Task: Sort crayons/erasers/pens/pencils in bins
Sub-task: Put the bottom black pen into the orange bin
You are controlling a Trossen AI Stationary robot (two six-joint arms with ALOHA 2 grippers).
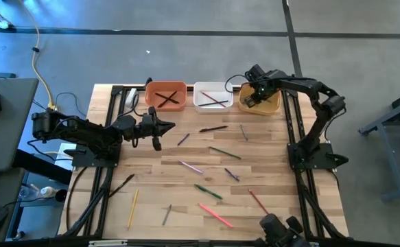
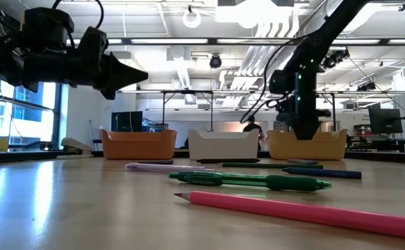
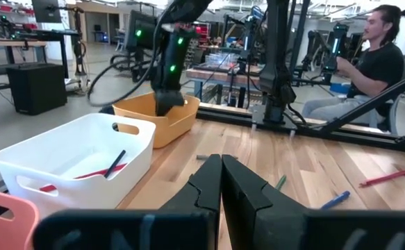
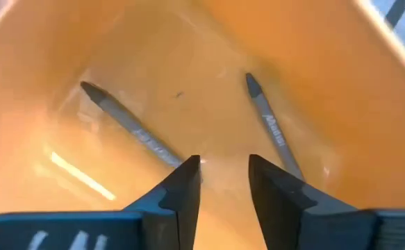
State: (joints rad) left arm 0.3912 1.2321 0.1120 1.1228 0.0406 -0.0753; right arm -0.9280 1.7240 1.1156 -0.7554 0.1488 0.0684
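Three bins stand in a row at the table's far edge: terracotta (image 1: 149,89) with crossed dark sticks, white (image 1: 213,86) with a red and a dark stick, and yellow-orange (image 1: 274,107). My right gripper (image 4: 224,170) points down into the yellow-orange bin, open, with nothing between its fingers. Two grey sticks (image 4: 129,126) (image 4: 268,125) lie flat on that bin's floor below it. My left gripper (image 1: 169,125) hovers shut and level over the table's left middle, holding nothing. Several loose sticks lie on the table, among them a green one (image 1: 208,192), a pink one (image 1: 215,215) and a yellow one (image 1: 132,208).
Black frame rails (image 1: 290,130) run along both sides of the table. A seated person (image 3: 376,62) shows beyond the table's far side. In the low view the green pen (image 2: 251,181) and the pink pencil (image 2: 306,212) lie closest to the near edge.
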